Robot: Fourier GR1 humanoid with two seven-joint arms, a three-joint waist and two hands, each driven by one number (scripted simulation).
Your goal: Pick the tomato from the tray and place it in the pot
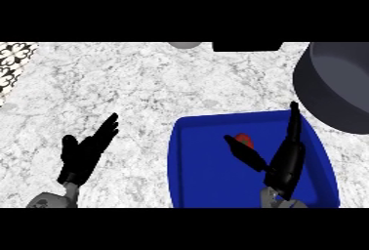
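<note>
A blue tray (202, 171) lies at the lower right of the counter. On it sits a small red tomato (246, 139), partly hidden behind my right thumb. My right hand (284, 163) hovers over the tray, open, with fingers stretched toward the far rim and the thumb spread to the left, the tomato lying in the gap beside the thumb. The dark grey pot (338, 83) stands at the right edge, just beyond the tray's far right corner. My left hand (83, 154) rests open over the counter at the lower left, fingers pointing up and right.
A grey round object (186, 44) and a black object (247, 46) sit at the counter's far edge. A patterned tile strip (13, 61) runs along the upper left. Bare marble counter spreads between my left hand and the tray.
</note>
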